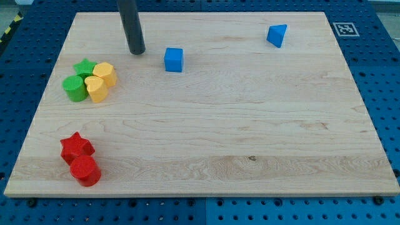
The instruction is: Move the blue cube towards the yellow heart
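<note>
The blue cube [174, 60] sits on the wooden board toward the view's top, left of centre. The yellow heart [95, 89] lies at the view's left, touching a yellow rounded block [105, 74], a green star [84, 67] and a green round block [74, 88]. My tip [136, 51] rests on the board to the left of the blue cube, a short gap away, and above and to the right of the yellow and green cluster.
A blue triangular block [277, 35] lies at the view's top right. A red star [76, 147] and a red round block [85, 170] touch each other at the bottom left. The board's edge [200, 195] borders a blue perforated table.
</note>
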Tool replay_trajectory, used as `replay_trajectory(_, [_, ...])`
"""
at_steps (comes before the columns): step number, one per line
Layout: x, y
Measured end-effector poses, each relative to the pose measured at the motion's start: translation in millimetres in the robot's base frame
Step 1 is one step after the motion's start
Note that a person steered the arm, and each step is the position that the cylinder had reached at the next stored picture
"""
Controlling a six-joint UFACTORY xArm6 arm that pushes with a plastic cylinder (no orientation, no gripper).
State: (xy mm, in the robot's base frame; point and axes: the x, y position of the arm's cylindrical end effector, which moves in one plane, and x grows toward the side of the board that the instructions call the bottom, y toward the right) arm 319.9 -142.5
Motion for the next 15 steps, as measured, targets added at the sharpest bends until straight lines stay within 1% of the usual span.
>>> replay_trajectory(1, [-11.6, -9.7])
replay_trajectory(3, [-8.9, -28.3])
replay_trajectory(4, [-8.9, 22.2])
replay_trajectory(5, [-4.2, 97.6])
replay_trajectory(6, [24.0, 109.2])
replay_trajectory(7, [48.3, 87.4])
replay_trajectory(12, [58.9, 78.0])
replay_trajectory(15, [79.1, 66.8])
